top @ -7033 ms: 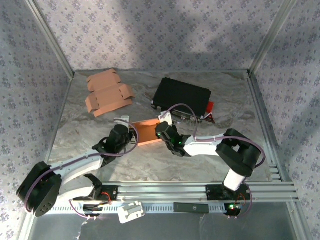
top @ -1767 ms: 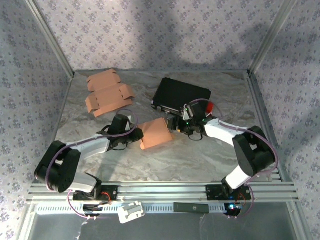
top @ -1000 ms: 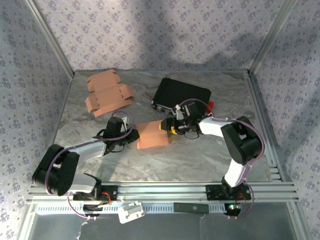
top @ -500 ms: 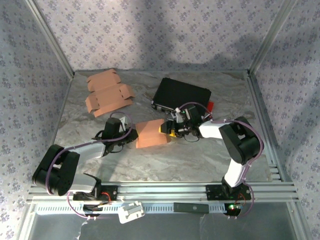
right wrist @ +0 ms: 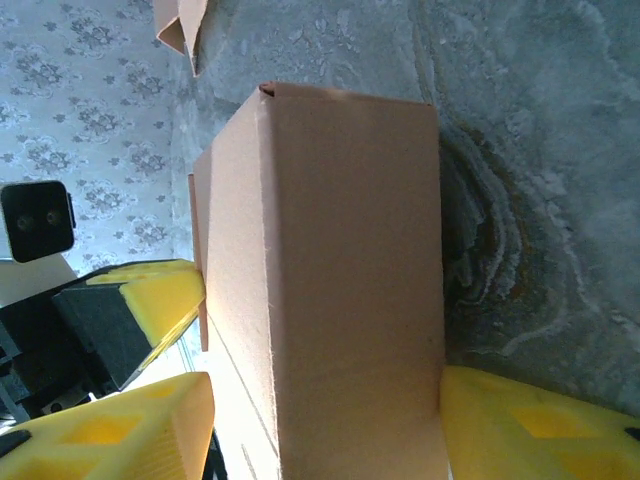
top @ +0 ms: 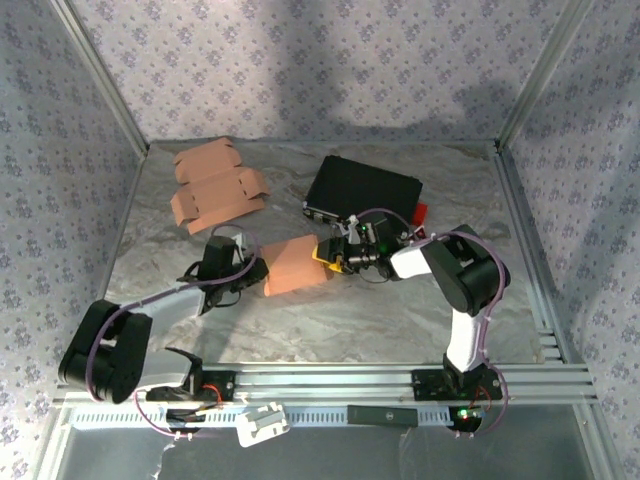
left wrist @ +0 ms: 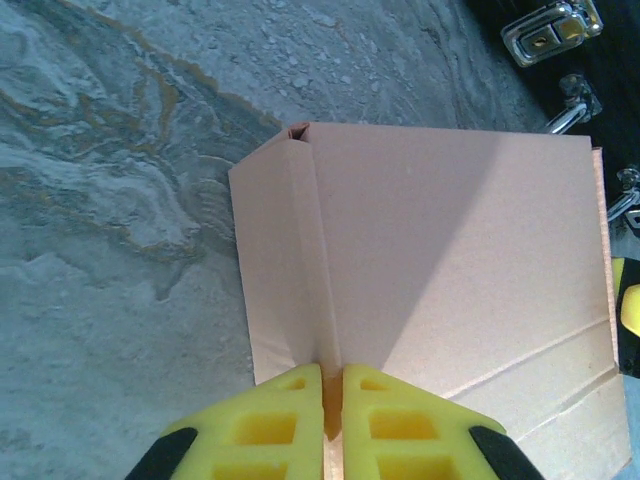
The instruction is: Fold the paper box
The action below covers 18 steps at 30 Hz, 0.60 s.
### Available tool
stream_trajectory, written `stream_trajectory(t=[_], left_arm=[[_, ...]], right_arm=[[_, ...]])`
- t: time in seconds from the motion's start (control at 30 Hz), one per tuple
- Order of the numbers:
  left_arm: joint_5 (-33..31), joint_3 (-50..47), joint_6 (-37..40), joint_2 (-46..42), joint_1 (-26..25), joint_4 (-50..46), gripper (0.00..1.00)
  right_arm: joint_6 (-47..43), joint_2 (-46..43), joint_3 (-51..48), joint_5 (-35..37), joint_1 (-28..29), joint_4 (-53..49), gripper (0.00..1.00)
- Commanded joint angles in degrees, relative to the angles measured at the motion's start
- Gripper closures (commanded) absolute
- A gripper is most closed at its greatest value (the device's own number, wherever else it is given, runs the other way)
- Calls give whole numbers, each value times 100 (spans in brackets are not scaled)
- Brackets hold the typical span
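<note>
The paper box [top: 297, 266] is a tan cardboard box lying closed side up in the middle of the table. My left gripper [top: 252, 271] holds it from the left. In the left wrist view that gripper [left wrist: 332, 400] is shut on a thin upright fold at the near edge of the box [left wrist: 450, 250]. My right gripper [top: 332, 256] comes in from the right. In the right wrist view its jaws [right wrist: 330, 435] straddle the box [right wrist: 340, 280], with a yellow finger against each side.
Flat cardboard blanks [top: 215, 186] lie at the back left. A black case [top: 362, 193] with metal latches [left wrist: 550, 28] and a red tag [top: 421, 212] sits behind the right gripper. Metal frame rails border the table on all sides.
The box has slid a little to the left with both grippers. The right jaws have opened around the box. The left gripper keeps its pinch.
</note>
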Motion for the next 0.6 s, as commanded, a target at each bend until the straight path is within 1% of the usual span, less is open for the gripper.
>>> stream_trajectory(t=[0.0, 0.13, 0.23, 0.37, 0.57], left_arm=[[95, -88, 190, 79, 58, -619, 91], [220, -256, 175, 249, 206, -322, 92], [155, -278, 231, 332, 248, -307, 93], [-32, -297, 284, 416, 369, -489, 98], [-105, -315, 283, 390, 399, -552, 98]], right_arm=[[272, 132, -14, -180, 262, 507, 38], [214, 203, 56, -197, 290, 439, 37], [67, 275, 216, -243, 333, 155, 36], [-247, 57, 158, -107, 272, -333, 36], [-485, -222, 73, -94, 177, -608, 33]])
